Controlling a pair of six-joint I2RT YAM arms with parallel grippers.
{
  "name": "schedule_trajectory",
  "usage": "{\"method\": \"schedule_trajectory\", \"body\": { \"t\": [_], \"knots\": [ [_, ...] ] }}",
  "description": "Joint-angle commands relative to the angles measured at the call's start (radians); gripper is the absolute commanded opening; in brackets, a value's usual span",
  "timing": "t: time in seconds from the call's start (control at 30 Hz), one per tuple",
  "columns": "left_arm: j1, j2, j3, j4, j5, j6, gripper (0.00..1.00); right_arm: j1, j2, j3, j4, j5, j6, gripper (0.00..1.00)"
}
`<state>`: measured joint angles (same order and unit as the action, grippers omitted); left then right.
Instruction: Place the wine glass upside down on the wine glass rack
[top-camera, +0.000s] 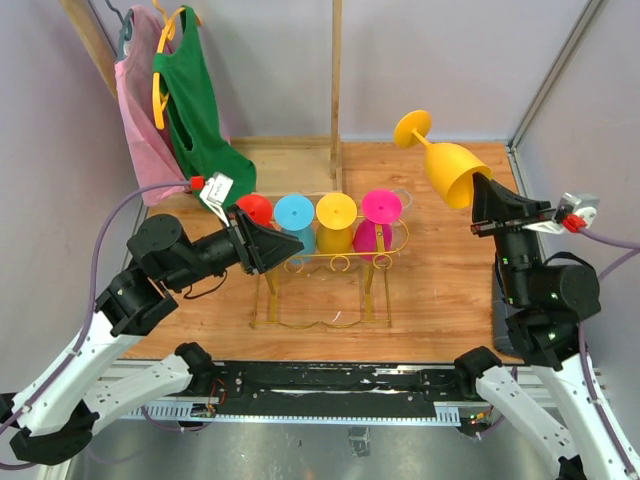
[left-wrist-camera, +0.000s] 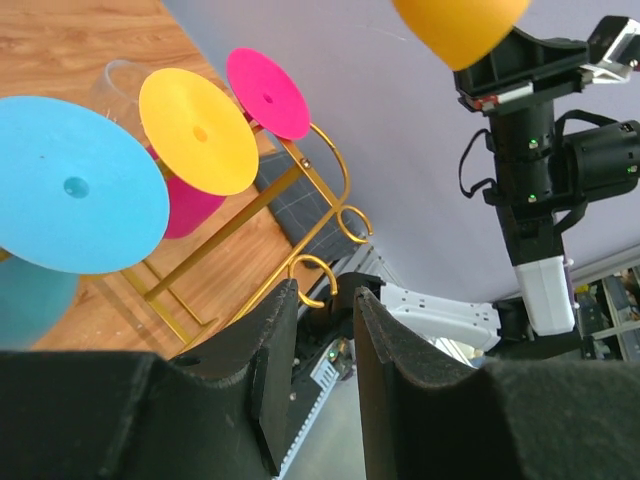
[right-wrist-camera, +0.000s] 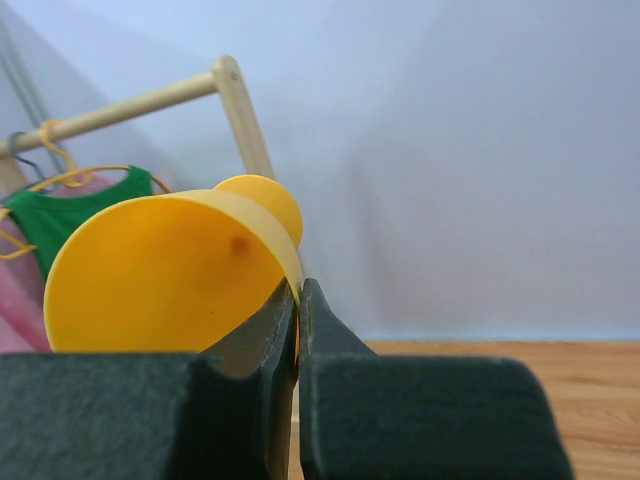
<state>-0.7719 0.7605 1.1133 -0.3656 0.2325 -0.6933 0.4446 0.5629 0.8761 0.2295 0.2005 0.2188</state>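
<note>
Right claw (top-camera: 482, 200) clamped on the rim of the yellow wine glass (top-camera: 450, 170), which is held tilted in the air right of the gold wine glass rack (top-camera: 330, 265), foot pointing far-left. Left claw (left-wrist-camera: 325, 300), fingers slightly apart and holding nothing, at the rack's left end. Worktop (top-camera: 440, 285) carries the rack.

On my feed the wine glass (top-camera: 452, 172) reads as opaque yellow plastic, smooth and matt, same as the other glasses (top-camera: 336, 210) on the wine glass rack (left-wrist-camera: 262, 197), which is thin gold metal wire with a bright gloss. The table (top-camera: 440, 290) is grained wood, low sheen. The right gripper (right-wrist-camera: 298, 292) has matt black fingers (right-wrist-camera: 345, 400), faintly grainy. The green top (top-camera: 195, 110) looks like soft cloth
</note>
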Motion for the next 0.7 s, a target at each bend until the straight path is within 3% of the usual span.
{"method": "schedule_trajectory", "body": {
  "t": [0.0, 0.3, 0.4, 0.67],
  "knots": [
    [-0.01, -0.033, -0.03, 0.061, -0.008, 0.036, 0.34, 0.013, -0.051, 0.011, 0.025, -0.164, 0.12, 0.01],
    [-0.01, -0.064, -0.086, 0.178, 0.031, 0.023, 0.32, 0.013, -0.079, -0.017, 0.155, -0.451, 0.37, 0.01],
    [-0.01, -0.061, -0.097, 0.269, 0.089, -0.017, 0.3, 0.013, 0.001, -0.003, 0.323, -0.618, 0.5, 0.01],
    [-0.01, -0.099, -0.054, 0.318, 0.134, 0.027, 0.3, 0.013, 0.223, 0.076, 0.653, -0.84, 0.745, 0.01]
  ]
}}
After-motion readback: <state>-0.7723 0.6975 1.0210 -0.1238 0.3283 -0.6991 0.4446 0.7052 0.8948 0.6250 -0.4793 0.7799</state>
